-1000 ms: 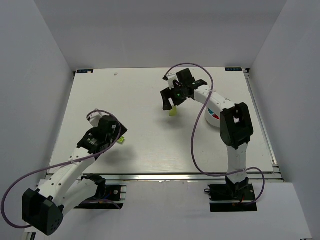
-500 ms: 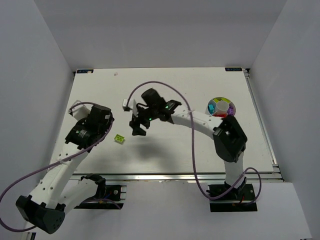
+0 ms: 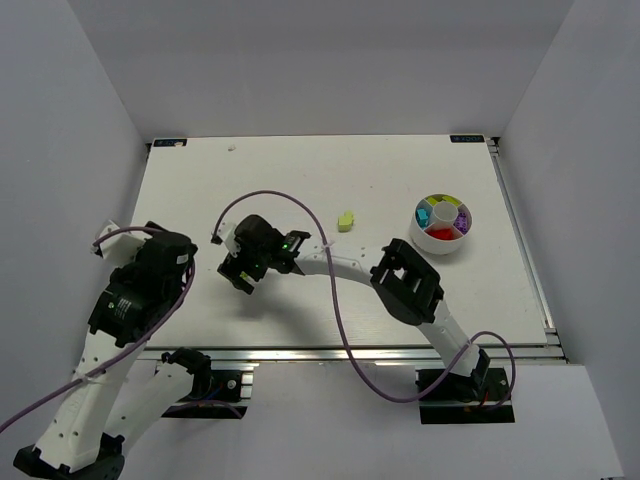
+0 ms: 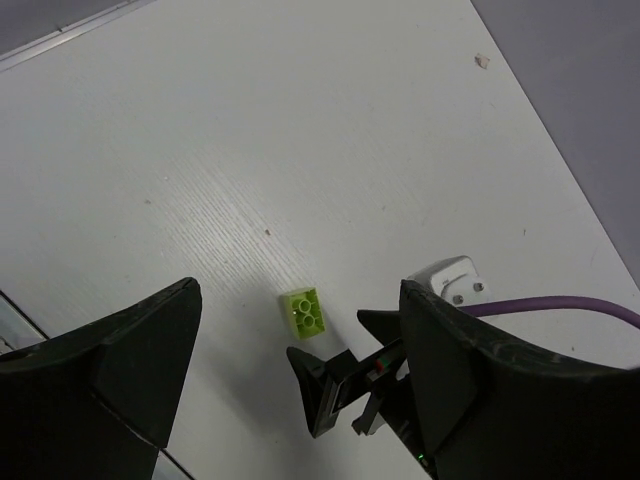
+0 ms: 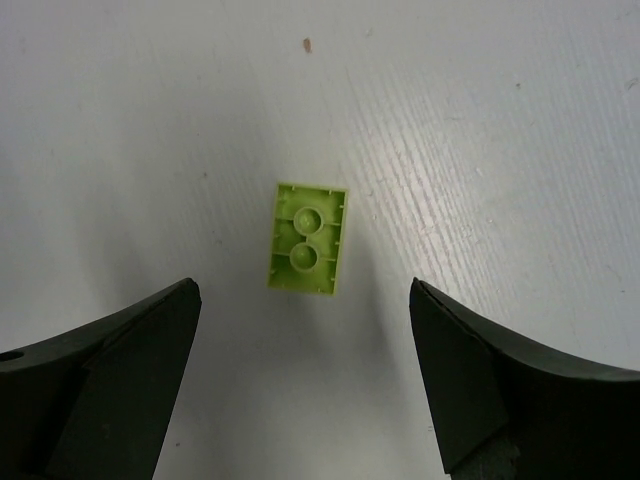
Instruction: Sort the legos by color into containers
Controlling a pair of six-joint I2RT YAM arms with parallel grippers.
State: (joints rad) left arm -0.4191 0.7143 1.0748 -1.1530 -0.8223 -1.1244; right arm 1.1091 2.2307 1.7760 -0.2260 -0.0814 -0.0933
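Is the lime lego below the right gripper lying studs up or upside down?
Upside down: the lime lego shows a hollow underside with two round tubes, no studs.

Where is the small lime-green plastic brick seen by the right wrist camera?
The lime-green brick lies on the white table directly below the open right gripper, left of centre in the top view, far from the round white divided bowl.

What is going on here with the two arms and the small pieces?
The robot sorts by color into a white divided bowl, which already holds several bricks. The right claw hangs open over a lime brick on the table, not gripping it yet. The left claw is open and empty nearby. Another lime brick lies loose mid-table.
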